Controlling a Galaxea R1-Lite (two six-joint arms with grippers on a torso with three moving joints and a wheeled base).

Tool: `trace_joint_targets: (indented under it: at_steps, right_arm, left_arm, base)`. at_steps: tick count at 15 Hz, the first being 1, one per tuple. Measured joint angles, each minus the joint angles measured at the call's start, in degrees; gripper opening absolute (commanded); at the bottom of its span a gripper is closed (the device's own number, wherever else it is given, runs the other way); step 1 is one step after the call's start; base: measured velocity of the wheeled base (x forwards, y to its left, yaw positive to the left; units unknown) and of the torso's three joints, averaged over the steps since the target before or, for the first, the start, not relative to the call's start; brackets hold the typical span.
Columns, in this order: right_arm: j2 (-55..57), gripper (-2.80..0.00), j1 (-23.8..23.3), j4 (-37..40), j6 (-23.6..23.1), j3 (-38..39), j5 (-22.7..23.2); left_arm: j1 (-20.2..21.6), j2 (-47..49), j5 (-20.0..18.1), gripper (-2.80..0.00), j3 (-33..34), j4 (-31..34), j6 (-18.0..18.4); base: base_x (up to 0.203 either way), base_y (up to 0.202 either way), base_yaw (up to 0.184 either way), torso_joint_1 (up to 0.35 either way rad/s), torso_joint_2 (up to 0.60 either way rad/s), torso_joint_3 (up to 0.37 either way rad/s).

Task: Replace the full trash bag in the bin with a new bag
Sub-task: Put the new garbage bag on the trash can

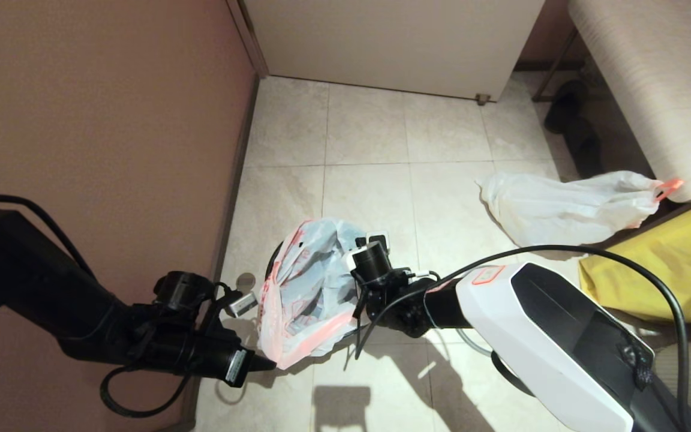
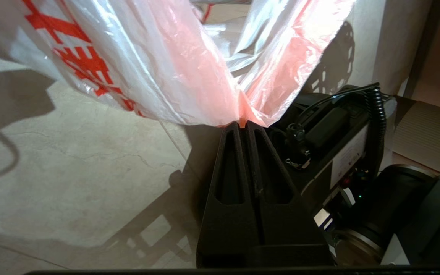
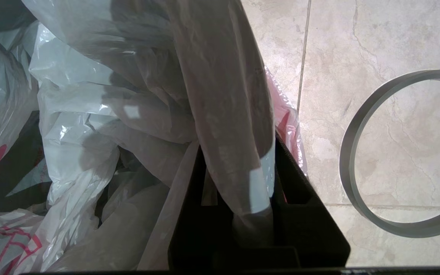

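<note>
Judging from how things are lying, the task is sitting past its midpoint: the full trash bag (image 1: 567, 207) is already out of the bin (image 1: 273, 259) and resting on the floor (image 1: 381, 138) well off to the robot's right, beside the yellow bag (image 1: 675, 264). That bag is lying on its side, its long axis running across the head view, with the gathered end and orange tab pointing right toward the counter (image 1: 651, 102).

What is remaining is the lining. The new bag (image 1: 303, 288) is being spread over the bin, whose dark wall is only peeking out at the bag's left edge. The left end effector (image 2: 243, 123) is clamping an orange edge of the bag on the near-left side, its fingers pressed together on the film. The right end effector (image 3: 243, 183) is gripping a fold of the bag's film on the opposite side, the plastic running down between its fingers. The bag's mouth is facing upward, stretched between the two grips.

The grey hoop (image 3: 376, 160) is lying flat on the floor just beside the bin, so it is still waiting to be fitted.
</note>
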Motion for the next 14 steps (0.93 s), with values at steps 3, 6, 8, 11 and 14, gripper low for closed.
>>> trace_joint_targets:
  at_steps: [3,6,8,11,14]
  right_arm:
    - [0.0,-2.8,0.0,-0.1,0.4,0.0,0.1]
    - [0.1,-2.8,0.2,-0.2,0.8,0.1,0.1]
    - [0.3,-2.8,0.3,-0.2,0.8,0.2,0.1]
    - [0.8,-2.8,0.2,-0.2,0.8,0.3,0.0]
    - [1.6,-2.8,1.0,-0.5,0.8,1.3,-0.2]
  left_arm:
    - [1.7,2.4,-0.8,-2.8,-1.5,-0.8,-0.6]
    - [2.3,2.8,-2.4,-2.8,-1.9,-4.5,-5.3]
    - [2.4,0.6,-4.7,-2.8,-0.4,-7.2,-7.2]
    - [2.1,-4.5,-8.8,-2.8,1.2,-5.9,-8.0]
    - [1.4,-6.4,-9.8,-2.8,0.9,-5.8,-10.2]
  base:
    - [0.0,0.0,0.0,0.0,0.0,0.0]
    - [0.0,0.0,0.0,0.0,0.0,0.0]
    - [0.0,0.0,0.0,0.0,0.0,0.0]
    - [0.0,0.0,0.0,0.0,0.0,0.0]
    - [0.0,0.0,0.0,0.0,0.0,0.0]
